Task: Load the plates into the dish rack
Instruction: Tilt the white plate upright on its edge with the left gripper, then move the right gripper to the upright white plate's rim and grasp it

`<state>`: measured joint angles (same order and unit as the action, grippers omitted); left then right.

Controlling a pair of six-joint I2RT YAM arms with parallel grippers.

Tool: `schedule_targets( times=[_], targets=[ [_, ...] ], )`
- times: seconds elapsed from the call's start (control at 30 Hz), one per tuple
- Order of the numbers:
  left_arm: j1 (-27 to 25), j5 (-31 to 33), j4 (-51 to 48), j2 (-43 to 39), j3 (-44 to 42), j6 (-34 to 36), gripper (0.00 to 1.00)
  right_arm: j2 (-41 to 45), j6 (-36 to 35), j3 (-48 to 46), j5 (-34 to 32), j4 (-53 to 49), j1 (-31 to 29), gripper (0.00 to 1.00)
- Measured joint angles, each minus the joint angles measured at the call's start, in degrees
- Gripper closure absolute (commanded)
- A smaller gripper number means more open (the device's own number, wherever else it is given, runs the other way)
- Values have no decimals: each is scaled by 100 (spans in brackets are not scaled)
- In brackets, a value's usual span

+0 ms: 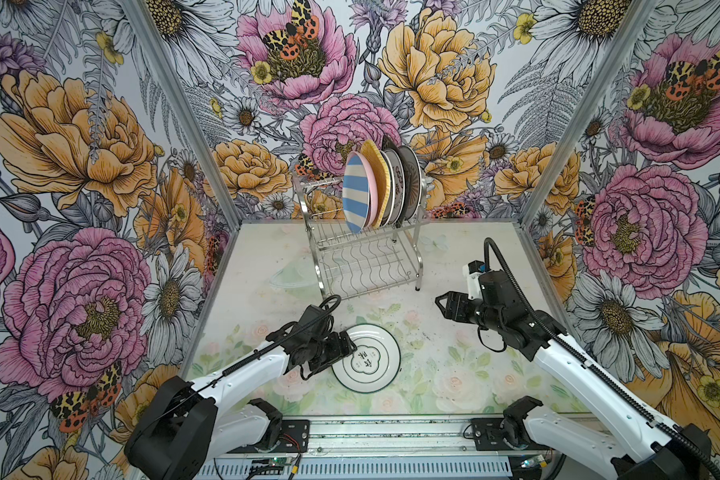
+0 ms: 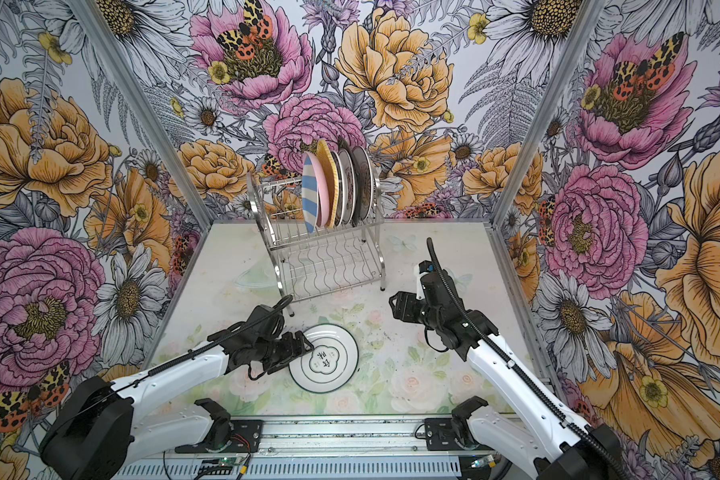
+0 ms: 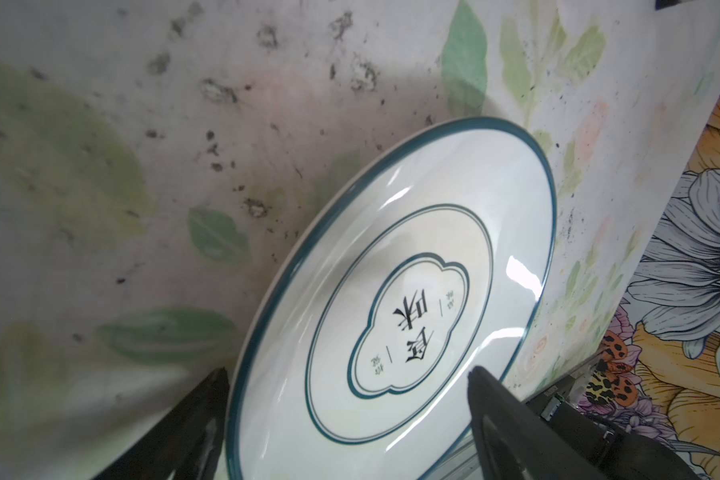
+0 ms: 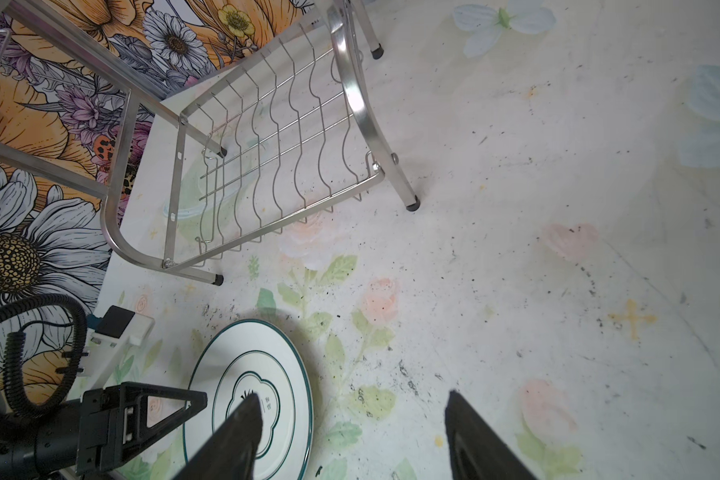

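Note:
A white plate with a green rim lies flat on the table near the front. My left gripper is open at the plate's left edge: one finger is outside the rim, the other over the plate. The dish rack stands behind it. Its upper tier holds several plates on edge, with the blue-white striped one foremost, then pink and yellow. My right gripper hangs open above the table, right of the rack, holding nothing.
The rack's lower tier carries no plates. Floral walls enclose the table on three sides. A metal rail with the arm bases runs along the front edge. The table surface is scuffed with dark specks.

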<state>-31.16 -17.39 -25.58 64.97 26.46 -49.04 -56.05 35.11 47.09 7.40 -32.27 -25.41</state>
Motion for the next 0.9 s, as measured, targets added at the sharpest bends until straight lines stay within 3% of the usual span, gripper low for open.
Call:
schedule_targets(
  times=[0.17,0.4,0.6,0.77,0.9],
  targets=[
    [109,-44,297,-321,-369,13,37,-33,0,0,2,2,0,30],
    [188,-271,1027,-168,-638,-28,51,-107,0,0,31,2,0,30],
    [216,-470,1613,70,-863,-31,81,-107,0,0,46,2,0,30],
    [221,-745,1991,103,-990,-39,97,-107,0,0,46,2,0,30],
    [221,-866,2208,63,-968,-57,100,-107,0,0,46,2,0,30]
  ],
)
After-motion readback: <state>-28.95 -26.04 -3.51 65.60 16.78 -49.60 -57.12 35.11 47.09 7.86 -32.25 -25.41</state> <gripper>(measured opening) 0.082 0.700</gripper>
